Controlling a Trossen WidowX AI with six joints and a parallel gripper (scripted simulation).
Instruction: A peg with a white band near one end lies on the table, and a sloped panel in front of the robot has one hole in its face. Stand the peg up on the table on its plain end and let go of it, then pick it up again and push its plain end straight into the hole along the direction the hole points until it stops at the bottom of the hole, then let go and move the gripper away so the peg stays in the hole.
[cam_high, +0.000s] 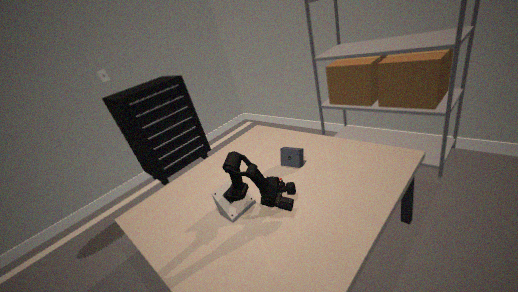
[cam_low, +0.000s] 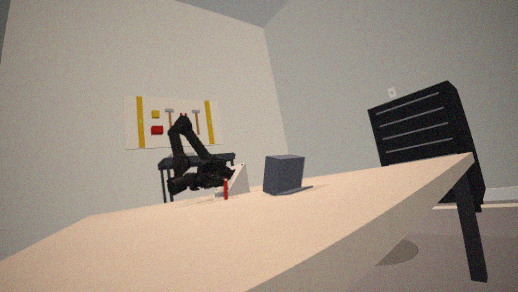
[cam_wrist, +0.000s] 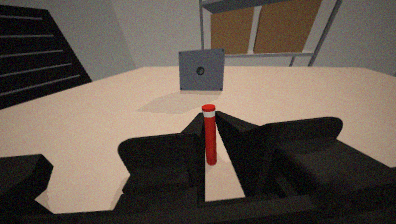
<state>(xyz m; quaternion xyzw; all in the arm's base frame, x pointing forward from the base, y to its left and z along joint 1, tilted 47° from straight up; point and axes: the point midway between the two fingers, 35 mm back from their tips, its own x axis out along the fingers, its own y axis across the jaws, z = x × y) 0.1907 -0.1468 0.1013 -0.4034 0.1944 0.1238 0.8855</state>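
The red peg (cam_high: 280, 179) (cam_low: 225, 190) (cam_wrist: 211, 142) stands about upright between my fingertips, with its white band near the top and its plain end down. My gripper (cam_low: 226, 178) (cam_wrist: 208, 115) is shut on it near the banded end. The peg's lower end is at or just above the table; I cannot tell whether it touches. The grey panel block (cam_high: 292, 157) (cam_low: 284, 174) (cam_wrist: 190, 75) stands beyond the peg. Its one dark hole (cam_high: 289, 158) (cam_wrist: 200, 71) shows in its face and is empty.
The table (cam_high: 320, 240) (cam_low: 165, 250) (cam_wrist: 300, 95) carries the arm's pale base plate (cam_high: 233, 209) and the block. A black drawer cabinet (cam_high: 160, 125) and a shelf with brown boxes (cam_high: 352, 82) stand beyond the table.
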